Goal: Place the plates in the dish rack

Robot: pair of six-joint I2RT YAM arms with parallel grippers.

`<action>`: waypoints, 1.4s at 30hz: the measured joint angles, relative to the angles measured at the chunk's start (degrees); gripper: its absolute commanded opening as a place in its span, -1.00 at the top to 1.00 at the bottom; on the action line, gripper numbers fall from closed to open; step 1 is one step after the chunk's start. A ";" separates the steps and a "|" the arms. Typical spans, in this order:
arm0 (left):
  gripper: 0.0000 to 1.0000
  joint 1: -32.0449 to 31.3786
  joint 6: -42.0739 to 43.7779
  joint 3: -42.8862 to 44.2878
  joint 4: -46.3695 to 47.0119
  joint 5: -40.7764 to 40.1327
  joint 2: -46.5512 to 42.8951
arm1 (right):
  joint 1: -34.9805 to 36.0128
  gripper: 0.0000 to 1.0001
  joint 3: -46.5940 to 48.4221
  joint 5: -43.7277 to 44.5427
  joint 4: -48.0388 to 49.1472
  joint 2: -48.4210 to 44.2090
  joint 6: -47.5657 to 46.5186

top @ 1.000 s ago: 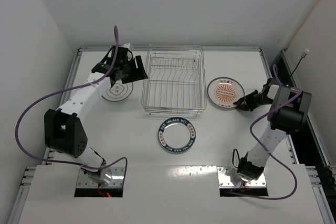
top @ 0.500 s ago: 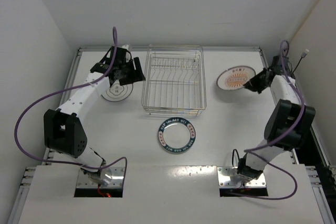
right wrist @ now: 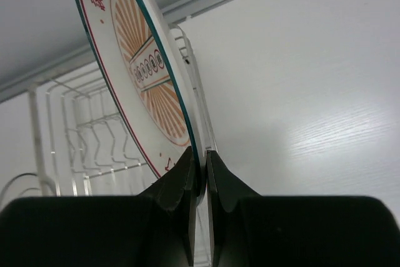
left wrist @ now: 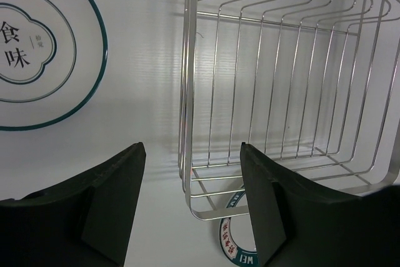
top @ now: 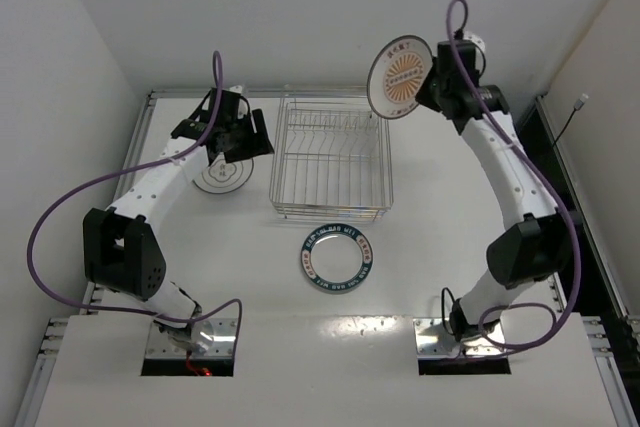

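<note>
Right gripper (right wrist: 199, 170) has hoisted the pinched round white sunburst plate (top: 399, 64) over the silver wire dish rack (top: 385, 162) for loading; left gripper (left wrist: 190, 161) gapes.

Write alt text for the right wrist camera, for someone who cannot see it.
The right gripper is shut on the rim of the orange sunburst plate, holding it on edge and tilted. Wires of the dish rack show behind the plate at left; white table fills the right.

White table (top: 250, 277), pale walls (top: 300, 17), perhaps a plug (top: 581, 101) far right
</note>
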 measured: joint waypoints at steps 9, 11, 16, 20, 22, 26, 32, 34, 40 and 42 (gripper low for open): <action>-0.19 0.50 0.72 -0.07 -0.20 -0.20 0.00 | 10.54 1.00 9.51 20.63 -9.64 13.46 -3.43; -0.19 0.57 0.87 -0.07 -0.39 -0.24 0.00 | 11.26 1.00 11.69 23.43 -11.67 16.04 -3.67; -0.19 0.57 0.90 -0.09 -0.55 -0.28 0.00 | 12.26 1.00 15.87 27.43 -13.99 19.80 -3.80; -0.19 0.57 0.90 -0.13 -0.63 -0.28 0.00 | 12.87 1.00 17.03 28.17 -14.29 21.22 -3.76; -0.19 0.57 0.90 -0.13 -0.68 -0.28 0.00 | 13.16 1.00 17.81 28.11 -14.32 22.43 -3.65; -0.19 0.57 0.90 -0.13 -0.92 -0.35 0.00 | 14.16 1.00 19.85 27.89 -14.82 25.44 -3.54; -0.19 0.57 0.92 -0.15 -1.05 -0.48 0.00 | 16.06 1.00 22.32 29.42 -15.78 29.88 -3.39; -0.19 0.57 0.92 -0.20 -1.16 -0.70 0.00 | 16.52 1.00 22.75 29.73 -15.98 30.60 -3.39; -0.19 0.79 0.92 -0.37 -1.81 -0.94 0.00 | 16.59 0.94 22.88 29.20 -16.17 30.86 -3.30; -0.19 0.94 0.90 -0.46 -1.92 -0.94 0.00 | 16.57 0.94 22.88 28.81 -16.17 30.86 -3.30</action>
